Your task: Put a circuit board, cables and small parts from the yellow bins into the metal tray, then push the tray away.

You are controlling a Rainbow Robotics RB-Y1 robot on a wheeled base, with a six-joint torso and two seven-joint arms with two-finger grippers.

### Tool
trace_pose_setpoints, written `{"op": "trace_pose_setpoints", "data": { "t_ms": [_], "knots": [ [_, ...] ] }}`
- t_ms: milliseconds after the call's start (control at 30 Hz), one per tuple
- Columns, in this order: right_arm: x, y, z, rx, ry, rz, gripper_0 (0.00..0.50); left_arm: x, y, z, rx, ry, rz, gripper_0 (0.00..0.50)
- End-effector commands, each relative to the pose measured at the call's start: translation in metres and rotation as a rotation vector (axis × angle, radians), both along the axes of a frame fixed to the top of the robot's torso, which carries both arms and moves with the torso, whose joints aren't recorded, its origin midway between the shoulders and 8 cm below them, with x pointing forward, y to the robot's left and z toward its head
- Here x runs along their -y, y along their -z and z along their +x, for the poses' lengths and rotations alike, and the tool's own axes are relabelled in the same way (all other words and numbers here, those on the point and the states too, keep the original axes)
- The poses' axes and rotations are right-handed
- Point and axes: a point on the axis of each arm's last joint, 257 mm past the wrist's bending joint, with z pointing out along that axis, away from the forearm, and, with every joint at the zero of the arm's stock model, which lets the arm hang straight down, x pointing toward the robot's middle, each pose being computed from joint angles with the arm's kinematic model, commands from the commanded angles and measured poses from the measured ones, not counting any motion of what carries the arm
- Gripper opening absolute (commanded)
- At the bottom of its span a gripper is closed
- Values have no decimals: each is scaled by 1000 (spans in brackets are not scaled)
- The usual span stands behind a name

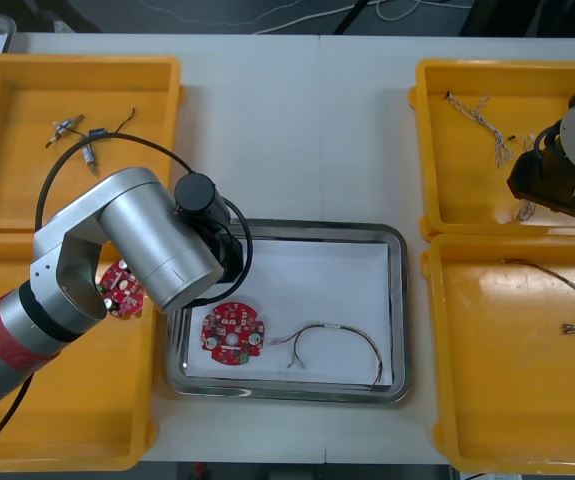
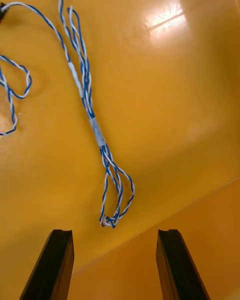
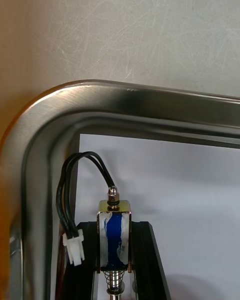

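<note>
the left pincer [image 3: 115, 224] is closed on one small metal part [image 3: 114, 240] with black leads [image 3: 75, 180], held over the white inside of the metal tray [image 3: 125, 97], whose rounded corner lies just ahead. one circuit board [image 1: 233, 335] and one cable [image 1: 337, 345] are seen in the tray beside that pincer. the right pincer [image 2: 115, 232] is spread wide and empty over a yellow bin [image 2: 175, 105], one twisted blue and white cable [image 2: 95, 125] lying just beyond its fingers [image 2: 57, 260]. four bins are counted on the surface [image 1: 297, 120].
</note>
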Motion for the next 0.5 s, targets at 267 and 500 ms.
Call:
{"op": "trace_pose_setpoints", "data": {
  "t_ms": [267, 500],
  "knots": [
    [-8, -44, 17, 28, -260, -54, 498, 13, 8, -5, -4, 43, -2, 0],
    [-6, -45, 26, -22, -343, -53, 498, 14, 8, -5, -3, 39, -7, 23]
  ]
}}
